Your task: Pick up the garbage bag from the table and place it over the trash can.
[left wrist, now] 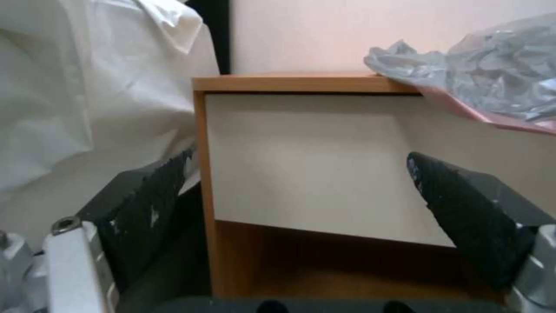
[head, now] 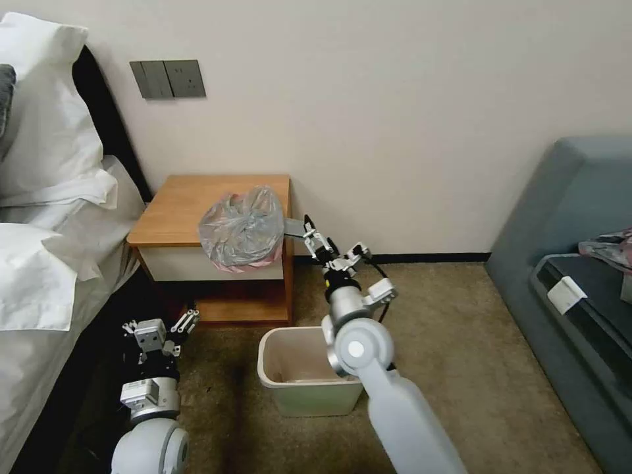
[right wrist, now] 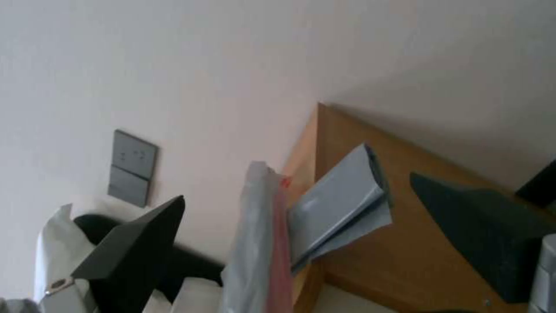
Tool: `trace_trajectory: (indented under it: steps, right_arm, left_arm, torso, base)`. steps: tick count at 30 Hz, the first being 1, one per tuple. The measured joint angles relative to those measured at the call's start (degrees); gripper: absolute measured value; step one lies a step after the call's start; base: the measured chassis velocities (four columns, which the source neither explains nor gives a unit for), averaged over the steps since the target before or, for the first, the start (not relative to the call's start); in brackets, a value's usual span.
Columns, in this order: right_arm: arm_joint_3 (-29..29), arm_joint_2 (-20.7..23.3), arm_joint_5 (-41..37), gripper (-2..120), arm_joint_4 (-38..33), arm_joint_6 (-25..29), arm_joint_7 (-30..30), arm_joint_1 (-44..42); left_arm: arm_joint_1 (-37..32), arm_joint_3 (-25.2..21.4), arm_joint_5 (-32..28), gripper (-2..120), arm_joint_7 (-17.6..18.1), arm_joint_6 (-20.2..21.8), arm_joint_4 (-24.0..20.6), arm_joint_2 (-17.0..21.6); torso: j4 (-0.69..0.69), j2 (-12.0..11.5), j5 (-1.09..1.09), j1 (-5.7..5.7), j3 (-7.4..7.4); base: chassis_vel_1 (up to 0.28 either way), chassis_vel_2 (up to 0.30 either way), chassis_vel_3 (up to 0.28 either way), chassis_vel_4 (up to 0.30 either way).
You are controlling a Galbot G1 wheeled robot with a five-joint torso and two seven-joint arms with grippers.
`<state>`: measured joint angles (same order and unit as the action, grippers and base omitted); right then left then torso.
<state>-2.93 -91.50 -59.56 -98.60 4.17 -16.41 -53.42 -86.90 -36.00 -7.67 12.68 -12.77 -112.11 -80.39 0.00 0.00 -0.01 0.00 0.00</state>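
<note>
The garbage bag (head: 242, 227), crumpled grey film with a pink rim, lies on the front right corner of the table (head: 191, 201) and overhangs the white drawer front. My right gripper (head: 309, 234) is at the bag's right side, open. In the right wrist view its fingers (right wrist: 139, 243) straddle the pink rim and a folded grey flap of the bag (right wrist: 342, 204) at the table's edge (right wrist: 405, 243). My left gripper (head: 161, 324) hangs low in front of the table, open, facing the drawer front (left wrist: 307, 161), with the bag (left wrist: 492, 82) above it. The beige trash can (head: 296, 372) stands on the carpet below my right arm.
A bed with white pillows (head: 46, 197) is close on the left. A grey-blue sofa (head: 579, 263) with a crumpled grey and pink plastic bag fills the right. A switch plate (head: 168, 79) is on the wall. Open carpet (head: 454, 329) lies between the trash can and the sofa.
</note>
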Motion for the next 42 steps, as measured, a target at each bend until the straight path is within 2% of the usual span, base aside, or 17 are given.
trace_trajectory:
  steps: [11, 31, 42]
  right_arm:
    - [0.10, -0.61, -2.31, 100, 9.31, -0.26, 2.20, 6.09]
    - [-2.09, -0.77, -6.38, 100, 14.57, -6.66, 5.74, 8.46]
    - [-2.67, -0.71, -6.78, 100, 16.10, -7.44, 7.91, 9.72]
  left_arm:
    - [-2.59, -0.87, 2.20, 98, 2.81, 0.13, -0.59, -1.21]
    - [-5.92, -0.75, 5.96, 98, 4.55, -0.90, -1.79, -3.55]
    - [-6.07, -0.69, 6.88, 98, 5.03, -1.25, -1.30, -4.32]
  torso:
    - [0.00, 0.00, 0.01, 0.00, 0.00]
    - [0.00, 0.00, 0.01, 0.00, 0.00]
    - [0.01, 0.02, 0.01, 0.00, 0.00]
  base:
    - [0.000, 0.000, 0.000, 0.000]
    - [0.000, 0.000, 0.000, 0.000]
    - [0.000, 0.000, 0.000, 0.000]
